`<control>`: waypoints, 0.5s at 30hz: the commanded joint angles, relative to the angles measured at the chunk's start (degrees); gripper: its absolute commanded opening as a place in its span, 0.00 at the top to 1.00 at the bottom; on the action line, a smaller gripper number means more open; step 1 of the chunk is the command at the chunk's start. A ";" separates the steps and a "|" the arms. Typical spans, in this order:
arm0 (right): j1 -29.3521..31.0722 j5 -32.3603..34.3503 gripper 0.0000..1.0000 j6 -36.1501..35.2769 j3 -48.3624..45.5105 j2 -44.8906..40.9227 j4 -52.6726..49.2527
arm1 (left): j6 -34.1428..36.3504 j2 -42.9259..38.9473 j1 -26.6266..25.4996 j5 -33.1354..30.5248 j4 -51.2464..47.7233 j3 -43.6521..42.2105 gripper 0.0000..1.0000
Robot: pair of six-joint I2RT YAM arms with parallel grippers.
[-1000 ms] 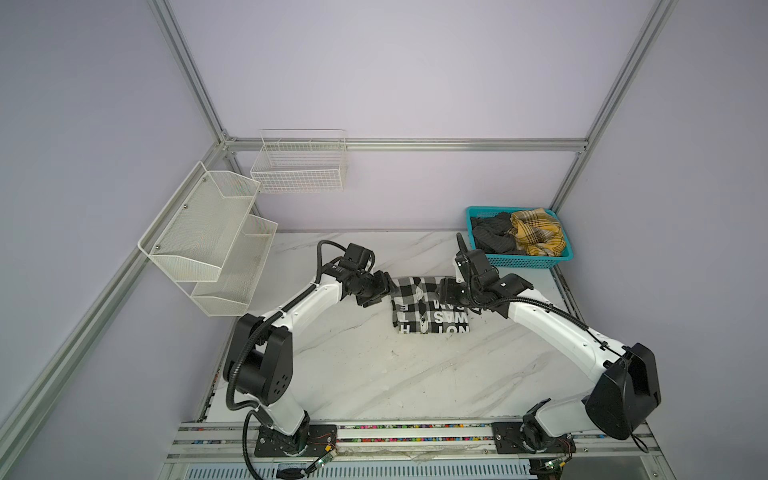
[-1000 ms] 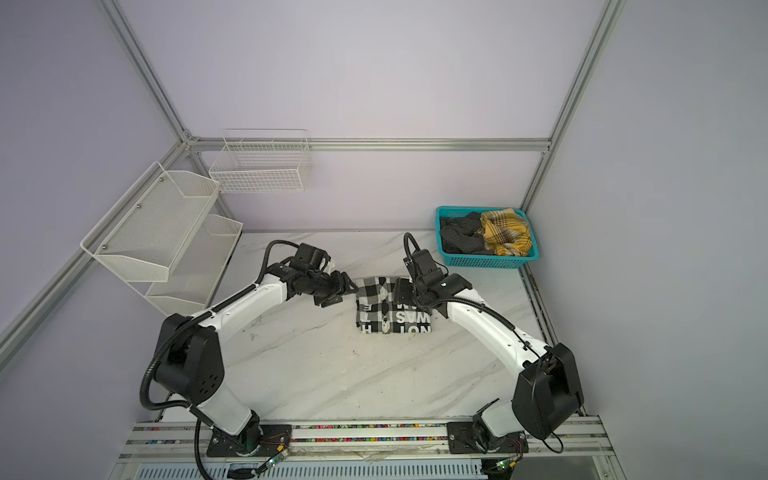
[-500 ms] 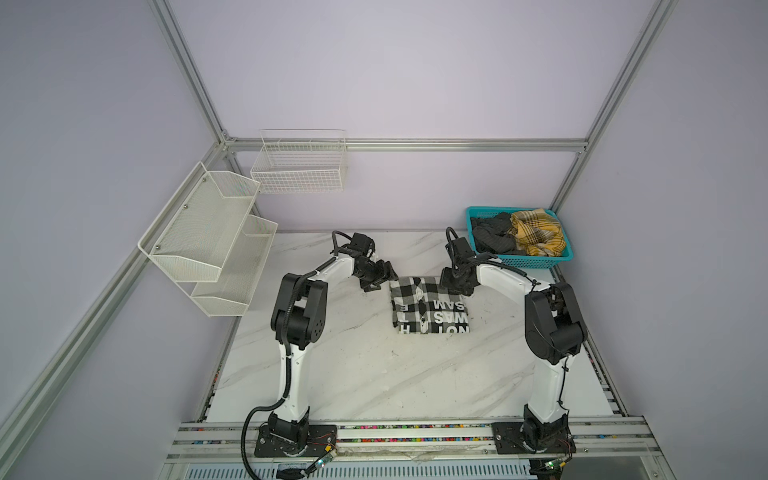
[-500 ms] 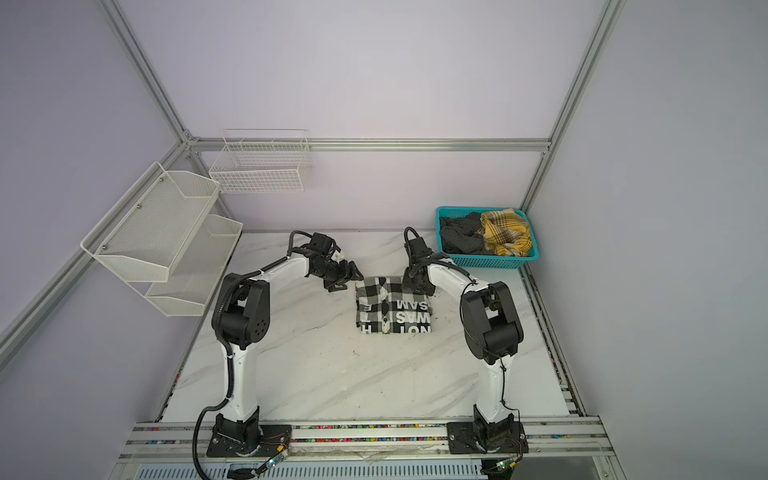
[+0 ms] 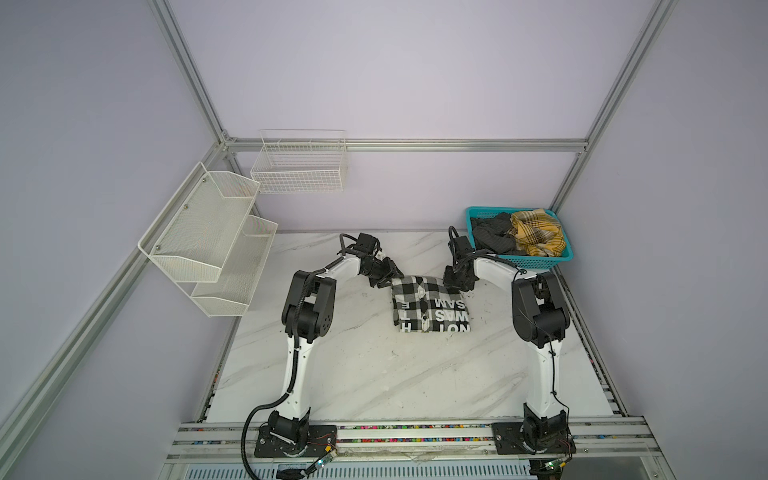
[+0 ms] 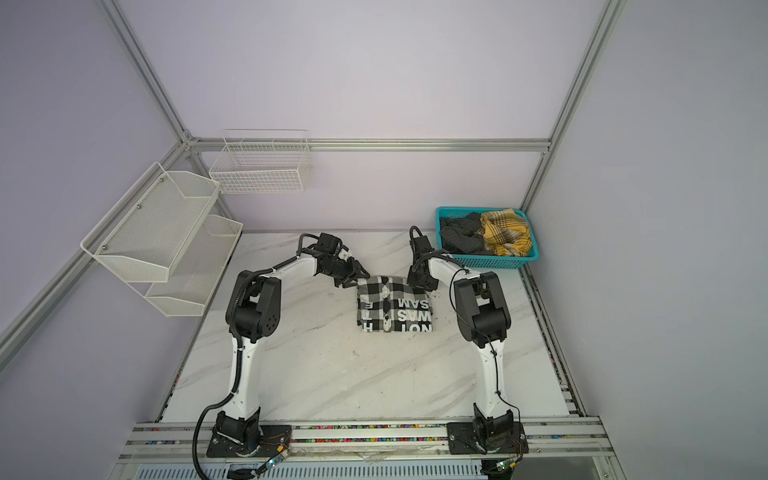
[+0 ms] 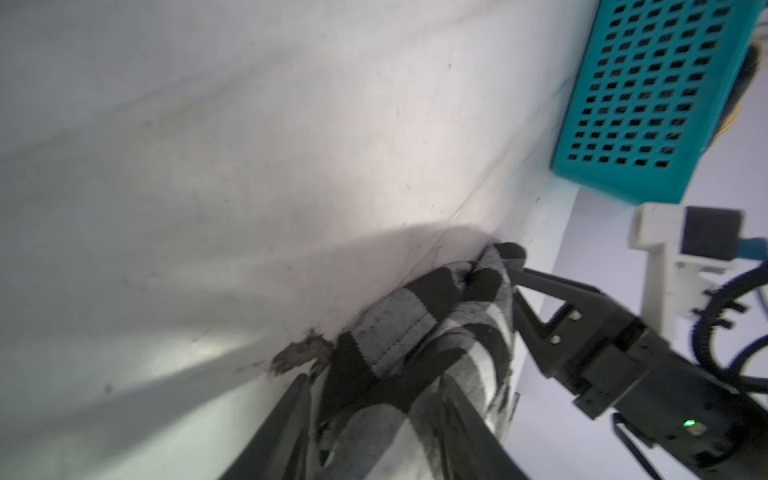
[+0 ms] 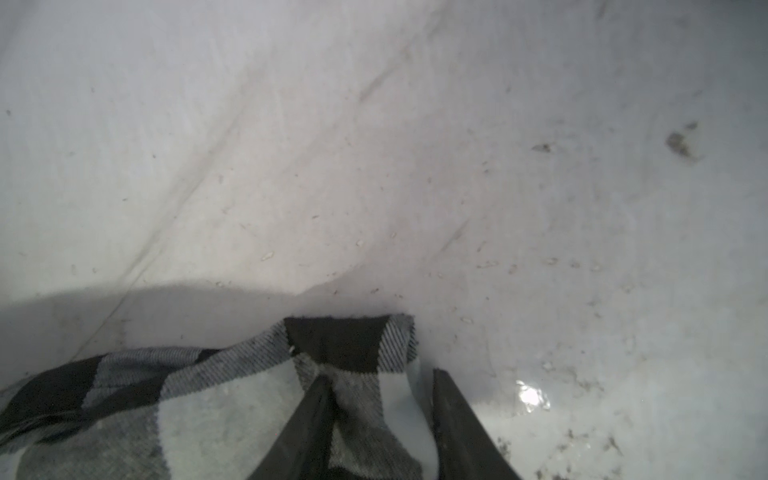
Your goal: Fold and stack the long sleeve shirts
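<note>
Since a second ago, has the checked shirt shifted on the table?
No. The checked shirt lies in the same spot in both top views, its gap to the teal basket unchanged.

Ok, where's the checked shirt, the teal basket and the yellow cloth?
checked shirt [image 5: 430,306], in a top view, middle of the folded cloth.
teal basket [image 5: 540,262], in a top view, its front wall.
yellow plaid cloth [image 5: 536,235], in a top view, its crumpled middle.

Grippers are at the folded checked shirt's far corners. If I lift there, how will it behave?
Floppy, probably: the checked shirt bunches between the fingers of the left gripper, so it should sag and unfold. Likely light, being thin cloth. Pushed, its stacked layers may slide apart on the smooth table.
</note>
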 commanded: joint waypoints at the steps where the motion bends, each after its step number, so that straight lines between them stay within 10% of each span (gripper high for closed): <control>1: 1.78 -4.41 0.61 1.40 -3.83 -0.26 -1.27 | -3.75 -4.78 0.71 4.43 5.87 -4.06 0.61; 11: 10.53 -0.90 0.62 6.81 -7.62 -9.02 -6.08 | 3.48 -20.05 3.40 2.04 -1.86 -22.64 0.85; 15: 10.53 0.53 0.49 6.81 -9.65 -11.47 -7.11 | 4.66 -22.54 3.57 0.90 -2.22 -27.70 0.53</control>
